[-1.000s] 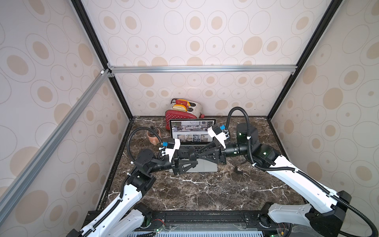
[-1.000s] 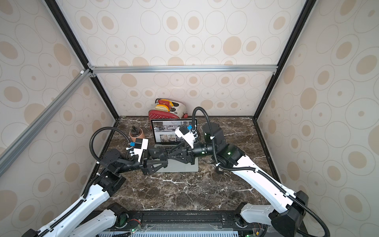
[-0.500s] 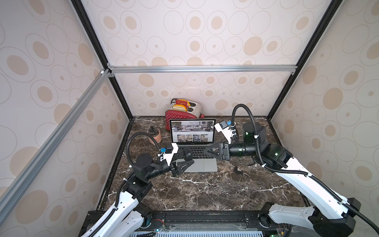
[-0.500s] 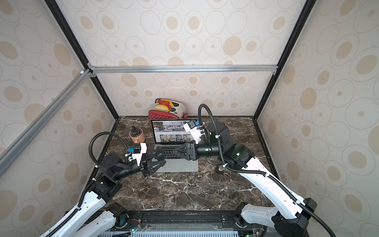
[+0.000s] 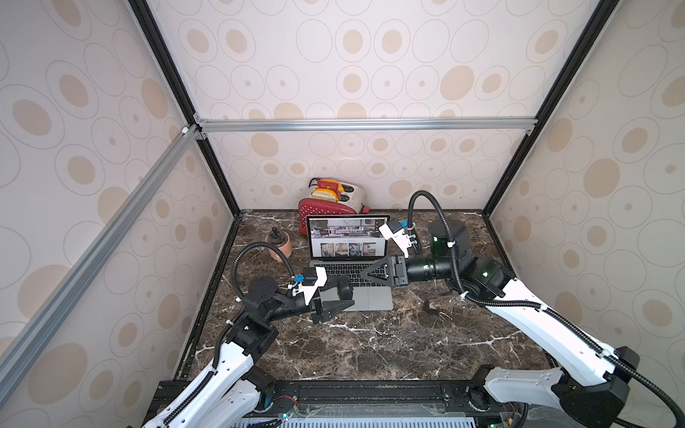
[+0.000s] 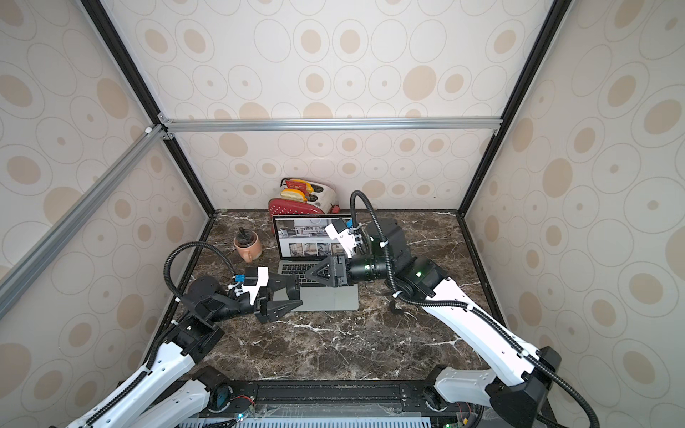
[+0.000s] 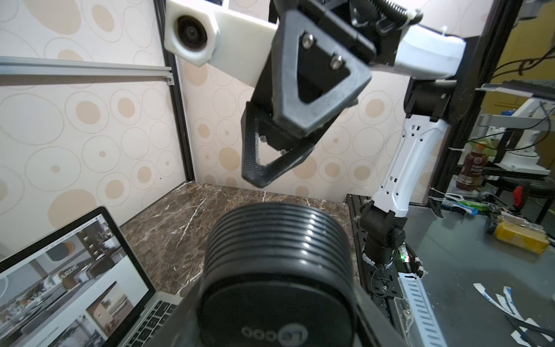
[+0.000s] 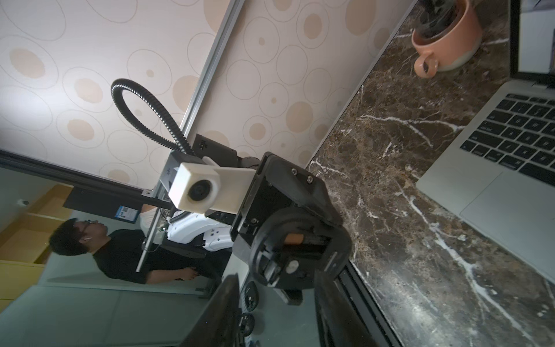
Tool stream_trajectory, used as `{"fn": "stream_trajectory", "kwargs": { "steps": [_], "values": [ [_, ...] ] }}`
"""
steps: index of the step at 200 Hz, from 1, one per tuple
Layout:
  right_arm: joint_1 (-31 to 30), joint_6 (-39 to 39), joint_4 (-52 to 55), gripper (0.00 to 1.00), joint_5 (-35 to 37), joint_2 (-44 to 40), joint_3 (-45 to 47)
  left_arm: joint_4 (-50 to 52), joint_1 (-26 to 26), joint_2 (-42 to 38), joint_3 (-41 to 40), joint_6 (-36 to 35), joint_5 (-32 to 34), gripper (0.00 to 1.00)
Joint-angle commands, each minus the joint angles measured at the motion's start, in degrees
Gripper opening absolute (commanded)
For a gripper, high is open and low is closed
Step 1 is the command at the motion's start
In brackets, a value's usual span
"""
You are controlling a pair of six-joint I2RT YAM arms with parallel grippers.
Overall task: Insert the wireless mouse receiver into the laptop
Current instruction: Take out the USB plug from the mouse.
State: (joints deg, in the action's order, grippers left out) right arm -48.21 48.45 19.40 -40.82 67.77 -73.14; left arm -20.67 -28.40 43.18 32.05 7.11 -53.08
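Insertion is not yet done, by the look of it: nothing shows plugged into the slim silver-grey laptop with black keys (image 5: 370,298), though its side edges are barely visible. It sits open at the middle back of the dark brown marble tabletop (image 5: 370,344), screen lit with a white page of room photos, just in front of a red toaster-like appliance (image 5: 326,211) and near a peach ceramic mug (image 5: 280,246). The left claw (image 5: 343,295) is clamped on a black ribbed cylindrical device (image 7: 276,249), held over the laptop's near left corner; the right wrist view shows its open underside with a battery inside. The right claw (image 5: 365,274) hovers over the keyboard, pointed at that device, its jaws parted and, as far as I can tell, empty. The wireless mouse receiver is too small or too hidden to find in any view. My judgement: it has yet to be gripped, carried to a side port and pushed in, so nearly all the work remains.
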Motion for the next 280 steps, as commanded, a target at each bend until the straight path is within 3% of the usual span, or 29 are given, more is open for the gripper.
{"fn": "stream_trajectory", "kwargs": {
  "steps": [1,23,49,91,137,185,280],
  "values": [
    [-0.6,-12.2,-11.8,0.41,7.7,-8.7,9.2,-9.4,-0.2,0.6,0.1,4.9,-4.1,0.0],
    [-2.2,-23.4,-24.7,0.42,8.8,-14.8,18.5,-9.9,-0.1,0.2,0.3,5.9,-5.7,0.0],
    [-4.0,-32.8,-25.7,0.51,6.8,-15.5,19.4,-9.4,-0.1,-0.2,0.8,6.5,-6.8,0.0],
    [-7.9,-41.1,-27.1,0.69,4.4,-13.3,18.8,-10.8,-0.2,0.3,0.8,8.2,-8.4,0.0],
    [-10.3,-43.9,-27.4,0.74,3.9,-9.8,16.6,-10.8,-0.4,0.6,1.0,8.6,-9.2,0.0],
    [-10.3,-41.9,-29.4,0.69,3.2,-7.4,15.4,-9.3,-0.4,1.3,1.0,7.9,-9.5,0.0],
    [-10.3,-40.5,-27.8,0.49,4.6,-5.3,13.4,-7.9,-0.4,1.4,1.6,7.6,-9.9,0.0]
  ]
}}
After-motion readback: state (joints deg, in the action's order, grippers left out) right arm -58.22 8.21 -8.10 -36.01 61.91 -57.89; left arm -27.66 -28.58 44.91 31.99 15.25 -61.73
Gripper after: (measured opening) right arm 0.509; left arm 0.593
